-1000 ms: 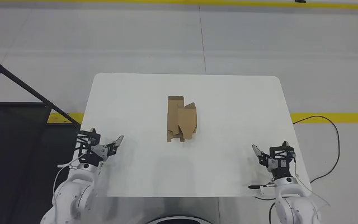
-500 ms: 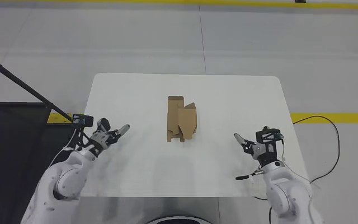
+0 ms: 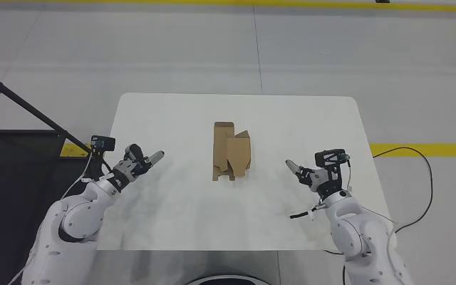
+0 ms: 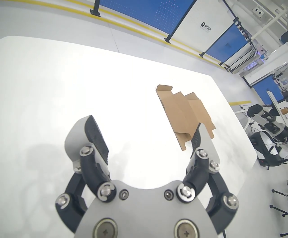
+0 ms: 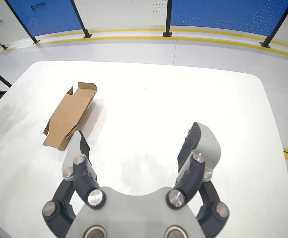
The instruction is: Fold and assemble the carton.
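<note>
Flat carton (image 3: 231,152) lies untouched mid-counter (image 3: 306,121).
From above, its long axis points away from the robot, and the right fingers (image 3: 291,166) look slightly nearer than the left fingers (image 3: 157,154). Left wrist view: fingers spread, empty, carton (image 4: 184,112) ahead. Right wrist view: likewise spread, carton (image 5: 67,112) ahead.

Printed marks:

1. Left wrist view: a dark round logo (image 4: 203,24) with a short word beside it stands on a white wall panel (image 4: 202,42) set between blue panels beyond the table.
2. Right wrist view: a logo and word of the same style (image 5: 38,7) stand in dark print on a blue perforated panel (image 5: 54,20).
3. Right wrist view: a fragment of dark print (image 5: 1,21) stands on the adjoining white panel (image 5: 3,12). The frame cuts it off and it is illegible.

Floor marking: a yellow line (image 3: 413,149) runs on the floor beside the table.
</note>
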`<state>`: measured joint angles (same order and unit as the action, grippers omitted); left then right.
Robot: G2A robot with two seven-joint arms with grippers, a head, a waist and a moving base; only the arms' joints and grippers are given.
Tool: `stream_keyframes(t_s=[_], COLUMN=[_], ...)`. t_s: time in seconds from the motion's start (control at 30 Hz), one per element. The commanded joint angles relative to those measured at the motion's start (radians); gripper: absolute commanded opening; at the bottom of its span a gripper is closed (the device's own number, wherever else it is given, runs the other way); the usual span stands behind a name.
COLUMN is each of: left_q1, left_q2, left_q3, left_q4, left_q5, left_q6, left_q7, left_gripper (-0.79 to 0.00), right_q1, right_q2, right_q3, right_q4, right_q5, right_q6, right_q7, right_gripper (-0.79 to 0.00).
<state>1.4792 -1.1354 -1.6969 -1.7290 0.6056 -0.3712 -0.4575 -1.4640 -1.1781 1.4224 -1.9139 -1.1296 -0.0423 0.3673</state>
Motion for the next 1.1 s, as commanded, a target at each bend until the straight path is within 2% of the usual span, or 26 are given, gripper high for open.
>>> stream_keyframes(t_s=[0.0, 0.1, 0.2, 0.4, 0.57, 0.7, 1.07], left_q1=[0.000, 0.000, -0.026, -0.185, -0.260, -0.282, -0.284], left_q2=[0.000, 0.000, -0.004, -0.008, -0.009, -0.008, -0.006], left_q3=[0.000, 0.002, 0.046, 0.105, 0.130, 0.134, 0.126], left_q4=[0.000, -0.001, 0.012, 0.176, 0.265, 0.296, 0.303], left_q5=[0.000, -0.003, -0.081, -0.319, -0.468, -0.567, -0.581], left_q6=[0.000, 0.000, 0.008, 0.043, 0.002, -0.009, -0.013], left_q7=[0.000, 0.002, -0.029, -0.175, -0.257, -0.295, -0.307], left_gripper=[0.000, 0.000, 0.000, 0.000, 0.000, 0.000, 0.000], right_q1=[0.000, 0.000, 0.037, 0.176, 0.289, 0.362, 0.362], right_q2=[0.000, 0.000, -0.007, -0.021, -0.036, -0.045, -0.045], right_q3=[0.000, -0.002, -0.041, -0.136, -0.191, -0.228, -0.228], right_q4=[0.000, 0.001, 0.022, 0.101, 0.189, 0.256, 0.256], right_q5=[0.000, 0.001, 0.019, 0.089, 0.252, 0.402, 0.402], right_q6=[0.000, 0.002, 0.008, -0.031, -0.105, -0.197, -0.197], right_q7=[0.000, -0.002, 0.022, 0.148, 0.219, 0.297, 0.297], right_gripper=[0.000, 0.000, 0.000, 0.000, 0.000, 0.000, 0.000])
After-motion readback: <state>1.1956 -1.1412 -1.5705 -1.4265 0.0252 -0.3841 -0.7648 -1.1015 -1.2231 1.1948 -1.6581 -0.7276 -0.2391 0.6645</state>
